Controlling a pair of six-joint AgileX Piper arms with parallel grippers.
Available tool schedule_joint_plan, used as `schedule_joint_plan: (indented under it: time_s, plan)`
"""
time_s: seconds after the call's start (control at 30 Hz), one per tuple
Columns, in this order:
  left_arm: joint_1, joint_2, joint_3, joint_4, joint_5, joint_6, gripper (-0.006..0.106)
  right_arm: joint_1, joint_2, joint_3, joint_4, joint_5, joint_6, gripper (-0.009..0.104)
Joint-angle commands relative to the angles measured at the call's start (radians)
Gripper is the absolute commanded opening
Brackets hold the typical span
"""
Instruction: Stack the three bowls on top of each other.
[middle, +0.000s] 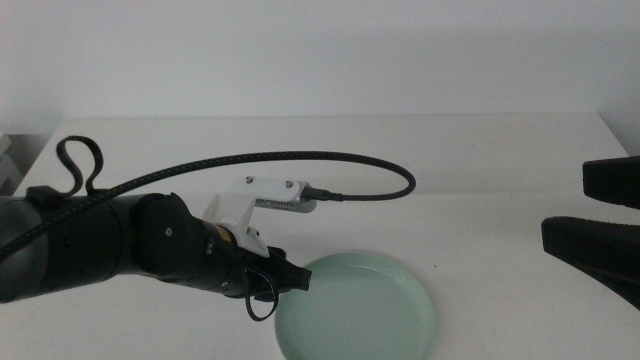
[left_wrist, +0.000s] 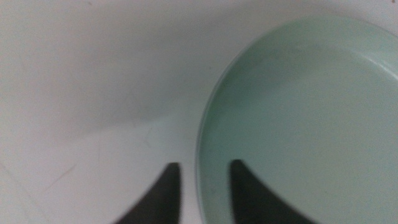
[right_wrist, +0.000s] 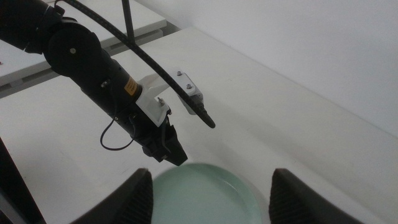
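A mint green bowl lies on the white table at the front middle. It also shows in the left wrist view and the right wrist view. My left gripper is low at the bowl's left rim. Its jaws straddle the rim, one outside and one inside, with a gap on each side. My right gripper is open and empty, held off to the right of the bowl. The white bowl and the grey bowl are out of view.
The left arm's black cable arches above the table behind the bowl. The white table runs back to a white wall. A second pale surface stands beyond the left arm.
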Motion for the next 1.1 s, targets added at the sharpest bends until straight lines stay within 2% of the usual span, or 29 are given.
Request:
schedule_joint_plan:
  time_s: [0.0,0.1,0.17,0.47,0.77,1.07]
  plan:
    - [0.001,-0.061,-0.026,-0.022,-0.036,-0.008,0.052,-0.007,-0.001,-0.024,0.017,-0.060,-0.006,0.048]
    - [0.014,-0.128,-0.026,0.000,-0.042,-0.008,0.077,-0.007,-0.001,-0.024,0.017,-0.060,-0.006,0.048]
    - [0.037,-0.193,-0.026,0.029,-0.033,-0.006,0.082,-0.007,-0.001,-0.024,0.017,-0.060,-0.006,0.048]
    - [0.179,-0.556,-0.026,0.198,0.005,0.038,0.082,-0.007,-0.001,-0.024,0.017,-0.060,-0.006,0.048]
    - [0.347,-0.707,-0.026,0.200,0.097,0.038,0.082,-0.007,-0.001,-0.024,0.017,-0.060,-0.006,0.048]
    - [0.371,-0.705,-0.026,0.211,0.103,0.038,0.082,-0.007,-0.001,-0.024,0.017,-0.060,-0.006,0.048]
